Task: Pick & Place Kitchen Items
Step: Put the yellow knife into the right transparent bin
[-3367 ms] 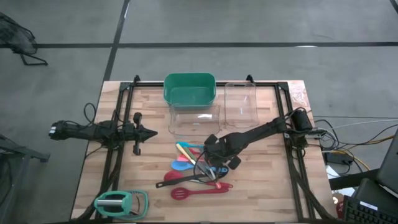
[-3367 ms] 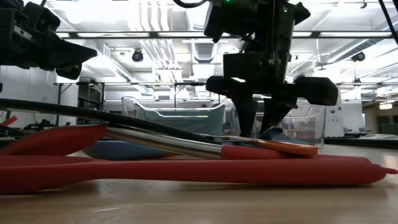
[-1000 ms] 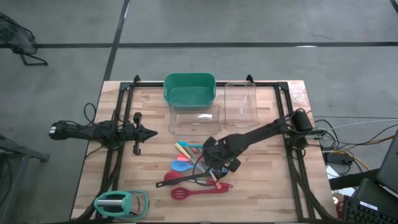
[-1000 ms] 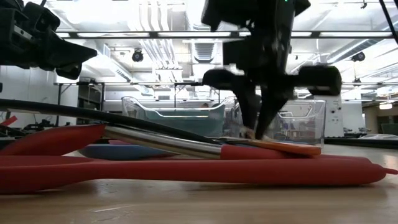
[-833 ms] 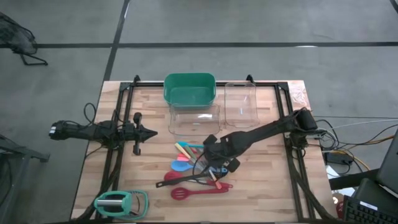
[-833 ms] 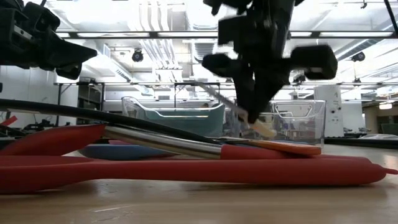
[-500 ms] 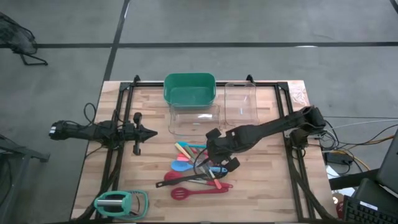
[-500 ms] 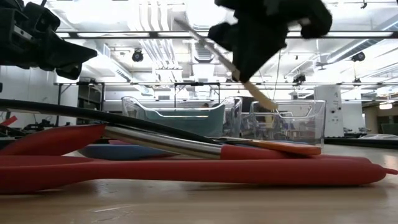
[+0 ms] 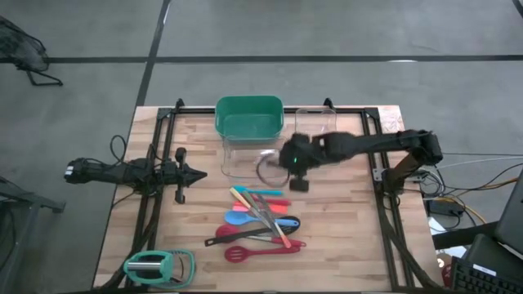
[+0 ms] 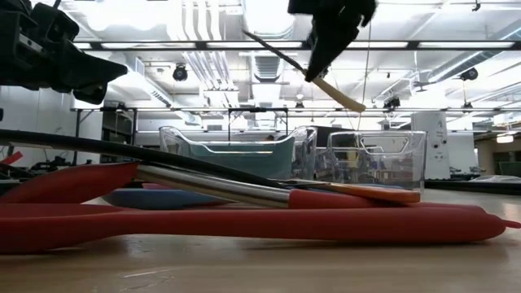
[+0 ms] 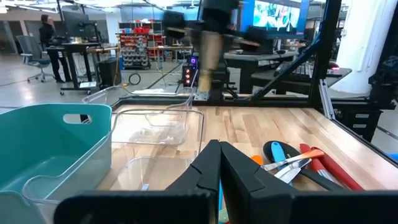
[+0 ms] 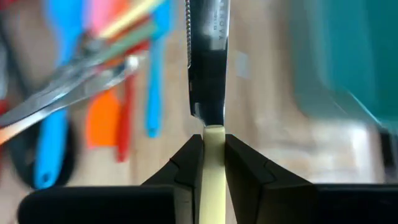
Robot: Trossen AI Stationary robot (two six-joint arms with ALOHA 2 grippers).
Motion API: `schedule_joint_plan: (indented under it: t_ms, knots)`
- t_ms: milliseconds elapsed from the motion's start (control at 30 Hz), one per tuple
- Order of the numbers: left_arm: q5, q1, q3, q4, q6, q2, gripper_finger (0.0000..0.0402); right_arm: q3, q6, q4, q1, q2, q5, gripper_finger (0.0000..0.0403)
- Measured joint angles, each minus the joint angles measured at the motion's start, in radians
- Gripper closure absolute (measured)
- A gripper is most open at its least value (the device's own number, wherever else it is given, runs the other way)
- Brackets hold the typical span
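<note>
My right gripper (image 9: pixel 292 160) is high over the near clear bin (image 9: pixel 255 155), shut on a knife with a cream handle and a serrated steel blade (image 12: pixel 208 62). In the low view the knife (image 10: pixel 305 69) hangs tilted under the gripper (image 10: pixel 324 37). The other utensils (image 9: pixel 260 217), in red, blue, pink, orange and yellow, lie piled on the table nearer the front. My left gripper (image 9: pixel 194 173) waits shut at the table's left, its fingers (image 11: pixel 219 163) together. My right gripper pinches the knife's cream handle (image 12: pixel 212 138) between its two fingers, right where the blade begins. The blade sticks out past the fingertips. The knife is lifted clear and tilted, its handle end (image 10: pixel 352 102) lower than its blade (image 10: pixel 267 44).
A green bin (image 9: pixel 249 116) stands at the far edge, with a second clear bin (image 9: pixel 317 135) to its right. A mint-green and grey gadget (image 9: pixel 159 266) lies at the front left corner. Black frame rails run along both sides of the table.
My right gripper has risen from the utensil pile with the knife and gone toward the far edge, until it is over the near clear bin. The knife has come clear of the pile and tipped, blade end up. The pile stays where it was.
</note>
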Motion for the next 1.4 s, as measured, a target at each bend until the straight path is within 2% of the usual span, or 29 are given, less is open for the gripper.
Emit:
schedule_joint_plan:
  t_ms: [200, 400, 633, 933, 1167, 1400]
  knots:
    - [0.0, 0.0, 0.0, 0.0, 0.0, 0.0, 0.0392, -0.003, 0.181, -0.133, -0.163, -0.039, 0.113, 0.0348]
    - [0.0, 0.0, 0.0, 0.001, 0.0, 0.0, 0.0392, -0.039, 0.221, -0.161, -0.323, -0.038, 0.119, 0.0349]
    - [0.0, 0.0, 0.0, 0.001, 0.0, 0.0, 0.0392, -0.156, 0.26, -0.113, -0.452, -0.026, 0.118, 0.0361]
    - [0.0, 0.0, 0.0, 0.001, 0.0, 0.0, 0.0392, -0.303, 0.299, 0.109, -0.501, -0.026, 0.09, 0.0346]
    - [0.0, 0.0, 0.0, 0.001, 0.0, 0.0, 0.0392, -0.353, 0.339, 0.138, -0.501, -0.026, 0.079, 0.0356]
    - [0.0, 0.0, 0.0, 0.001, 0.0, 0.0, 0.0392, -0.41, 0.36, 0.206, -0.5, -0.026, 0.079, 0.033]
